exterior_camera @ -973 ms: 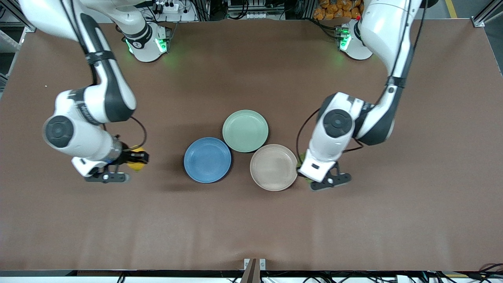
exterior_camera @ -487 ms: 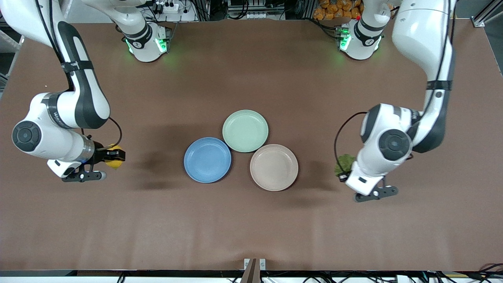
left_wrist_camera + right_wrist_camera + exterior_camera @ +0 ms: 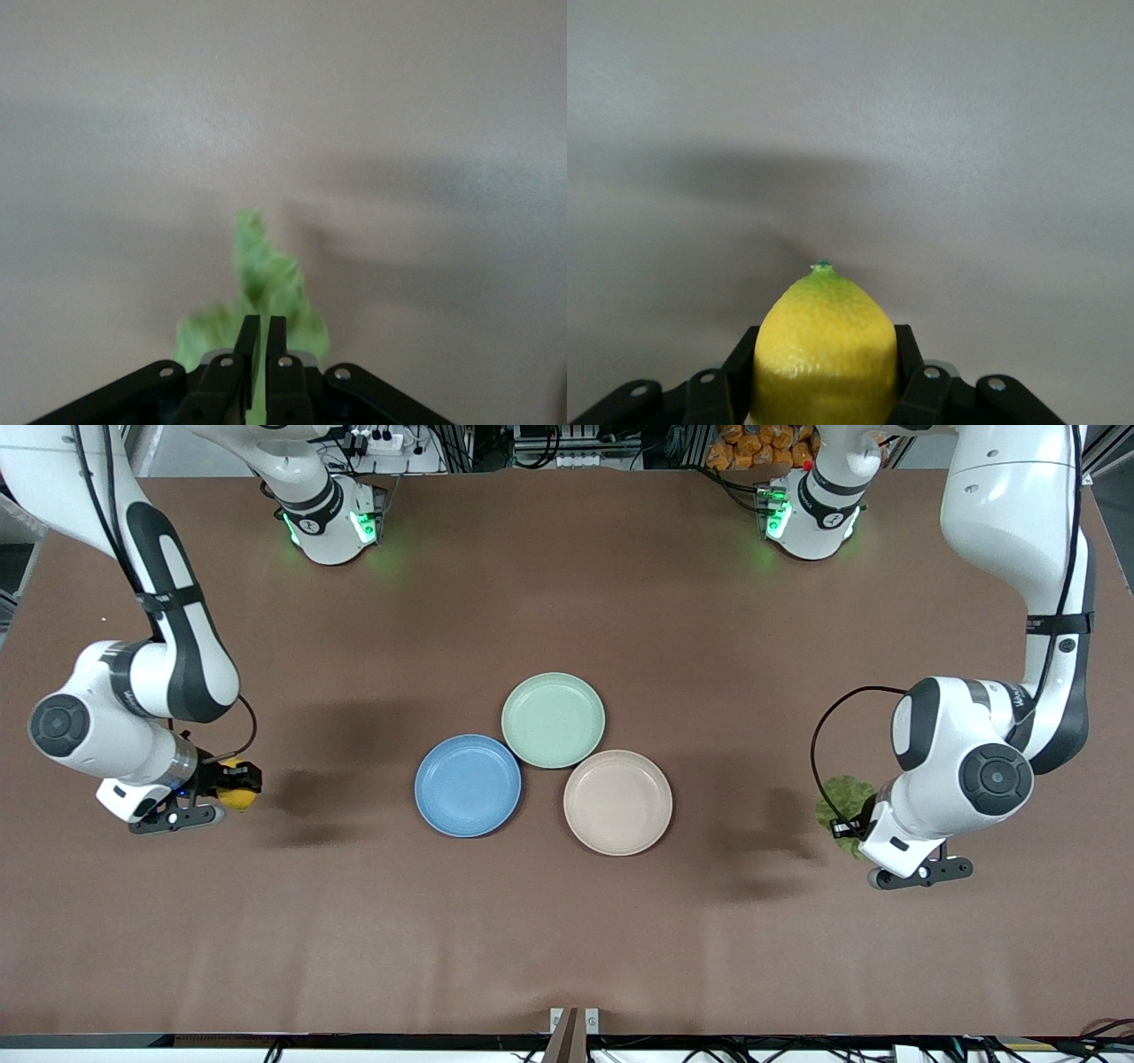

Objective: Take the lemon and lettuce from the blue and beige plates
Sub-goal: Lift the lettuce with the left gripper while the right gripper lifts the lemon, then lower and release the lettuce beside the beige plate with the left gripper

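The lemon (image 3: pixel 824 350) is a dimpled yellow oval with a small green tip; the lettuce (image 3: pixel 264 292) is a thin, ragged green leaf. Three round matte plates with low rims sit bare at mid-desk (image 3: pixel 567 939), close together: blue plate (image 3: pixel 468 786), beige plate (image 3: pixel 617 802), mint plate (image 3: pixel 553 719). Wide brown desk lies open all round them. The right hand (image 3: pixel 232 787) pinches the lemon over the right arm's end; the left hand (image 3: pixel 849 828), nearly closed, grips the lettuce over the left arm's end.
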Motion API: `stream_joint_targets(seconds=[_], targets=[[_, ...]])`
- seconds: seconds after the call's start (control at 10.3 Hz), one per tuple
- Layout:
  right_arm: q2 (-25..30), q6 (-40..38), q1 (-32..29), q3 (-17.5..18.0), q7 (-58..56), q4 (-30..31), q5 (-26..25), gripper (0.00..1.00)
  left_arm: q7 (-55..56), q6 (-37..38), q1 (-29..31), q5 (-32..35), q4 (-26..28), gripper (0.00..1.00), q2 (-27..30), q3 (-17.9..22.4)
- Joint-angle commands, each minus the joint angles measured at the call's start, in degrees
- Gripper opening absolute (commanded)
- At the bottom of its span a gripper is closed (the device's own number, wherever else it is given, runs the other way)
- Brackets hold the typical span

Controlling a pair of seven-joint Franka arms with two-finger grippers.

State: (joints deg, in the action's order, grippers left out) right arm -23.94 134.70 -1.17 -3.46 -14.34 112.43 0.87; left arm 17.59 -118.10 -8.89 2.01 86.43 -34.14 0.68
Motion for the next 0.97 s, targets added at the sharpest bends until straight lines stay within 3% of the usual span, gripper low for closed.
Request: stream_joint_targets(seconds=[0.0,0.19,0.49,0.58,0.68,0.78,0.88], targets=[[-1.53,4.60,-0.93,0.65,-0.34,2.53,-0.52,0.20,-0.89,0.68,0.10,-1.57,0.93,1.00,0.30,-0.41],[-3.64,6.88,-1.38,0.56,0.19,2.88,0.09,0.20,0.07,2.26,0.54,-1.57,3.47,1.00,1.78,-0.33],[-5.50,8.56,-1.11,-0.14,4.39,2.89,0.27,0.22,2.18,2.09,1.16,-1.57,15.30,1.00,11.68,-0.33],[-5.76,8.56,-0.85,-0.05,6.06,2.80,0.27,0.45,2.18,2.09,2.46,-1.57,20.22,1.00,16.25,-0.33],[-5.68,8.39,-0.76,-0.05,7.39,2.71,0.36,0.91,2.18,2.09,3.78,-1.57,24.54,1.00,20.91,-0.41],[-5.07,7.69,-0.76,-0.05,8.53,2.36,0.27,1.00,2.18,2.09,3.97,-1.57,27.62,1.00,24.17,-0.33],[-4.19,6.99,-0.76,-0.05,8.80,1.66,0.27,1.00,2.18,2.09,3.97,-1.57,30.79,1.00,27.25,-0.33]])
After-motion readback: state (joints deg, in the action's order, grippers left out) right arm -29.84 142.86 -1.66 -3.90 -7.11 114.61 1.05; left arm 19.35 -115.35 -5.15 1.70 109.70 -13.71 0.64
